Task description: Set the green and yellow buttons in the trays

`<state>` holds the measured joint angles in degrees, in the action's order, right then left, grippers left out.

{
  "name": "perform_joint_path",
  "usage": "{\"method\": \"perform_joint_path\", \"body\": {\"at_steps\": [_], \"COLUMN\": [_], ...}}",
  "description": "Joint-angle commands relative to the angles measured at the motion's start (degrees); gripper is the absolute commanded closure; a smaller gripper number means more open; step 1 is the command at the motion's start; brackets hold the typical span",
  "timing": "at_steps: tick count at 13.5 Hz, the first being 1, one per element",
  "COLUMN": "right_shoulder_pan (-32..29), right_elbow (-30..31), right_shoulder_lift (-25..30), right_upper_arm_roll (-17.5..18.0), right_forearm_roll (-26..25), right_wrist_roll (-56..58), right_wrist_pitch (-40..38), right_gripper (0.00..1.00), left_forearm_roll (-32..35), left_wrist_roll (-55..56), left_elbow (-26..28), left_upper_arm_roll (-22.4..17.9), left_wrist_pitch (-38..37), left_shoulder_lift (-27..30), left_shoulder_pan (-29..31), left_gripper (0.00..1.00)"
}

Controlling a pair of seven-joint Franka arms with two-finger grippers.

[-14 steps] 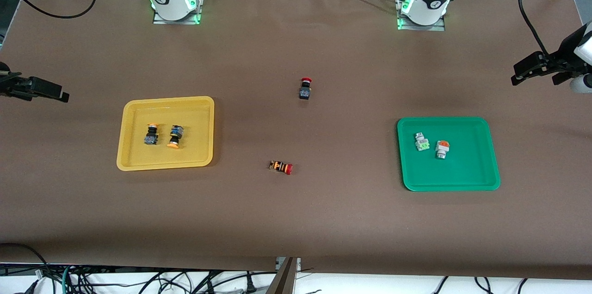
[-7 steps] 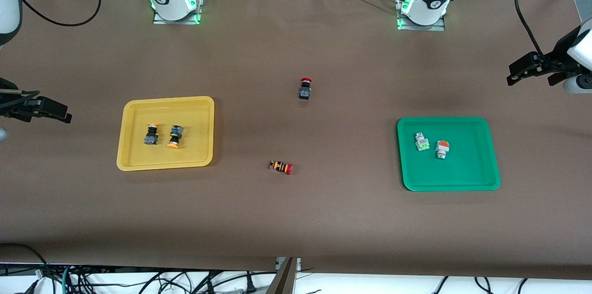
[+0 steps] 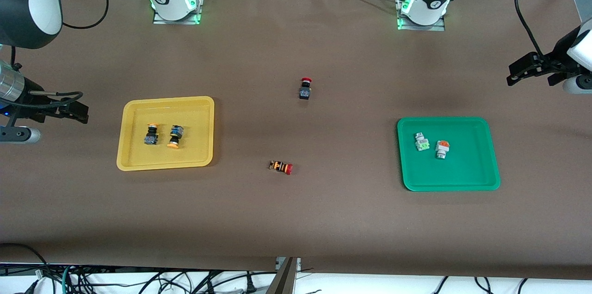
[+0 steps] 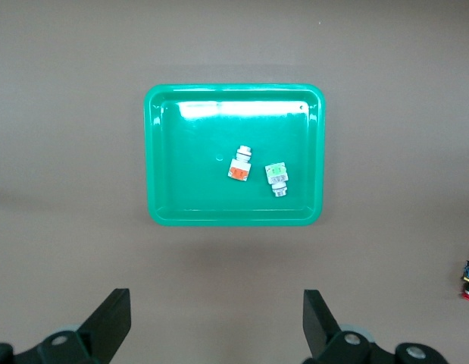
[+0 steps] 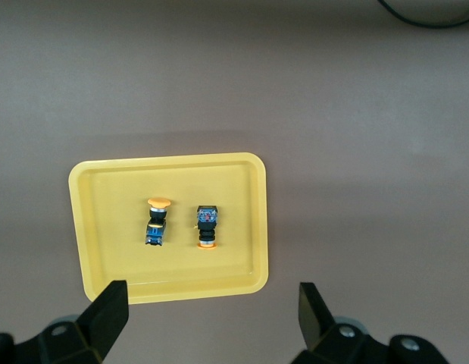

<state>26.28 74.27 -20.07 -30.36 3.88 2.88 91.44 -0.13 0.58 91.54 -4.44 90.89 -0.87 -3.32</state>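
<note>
We saw two yellow-capped buttons [image 3: 162,135] lying oppositely in the yellow tray [image 3: 134,162], two silver-white buttons [image 3: 431,144] in the green tray [image 3: 485,178], left gripper [image 3: 527,68] and right gripper [image 3: 64,111] wide apart, empty

High front camera spans the table [image 3: 296,220]; each wrist camera looks down onto one tray.

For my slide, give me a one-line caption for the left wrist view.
Open left gripper above a green plastic tray holding two silver-white push buttons.
</note>
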Motion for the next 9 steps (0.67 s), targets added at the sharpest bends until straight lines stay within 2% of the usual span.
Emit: {"method": "perform_joint_path", "body": {"at_steps": [1, 3, 9], "right_shoulder_pan": [-0.61, -1.05, -1.05], "right_elbow": [-0.62, -0.19, -0.18], "right_shoulder_lift": [-0.32, -0.32, -0.32], "right_upper_arm_roll": [-0.23, -0.4, -0.67], "right_forearm_roll": [2.86, 5.69, 5.7], "right_wrist_roll": [-1.12, -0.95, -0.86], "right_wrist_pitch": [-1.09, -1.18, -1.18], "right_gripper": [0.01, 0.01, 0.01], "left_forearm_roll": [0.83, 0.83, 0.74], "left_wrist_roll": [-1.02, -0.93, -0.84], "left_elbow": [-0.58, -0.66, -1.54], "left_upper_arm_roll": [-0.13, 0.04, 0.04], "left_wrist_pitch": [-0.53, -0.53, -0.53], "left_shoulder_lift": [-0.19, -0.1, -0.8], "left_shoulder_pan": [-0.19, -0.28, -0.28], "left_gripper": [0.0, 0.0, 0.0]}}
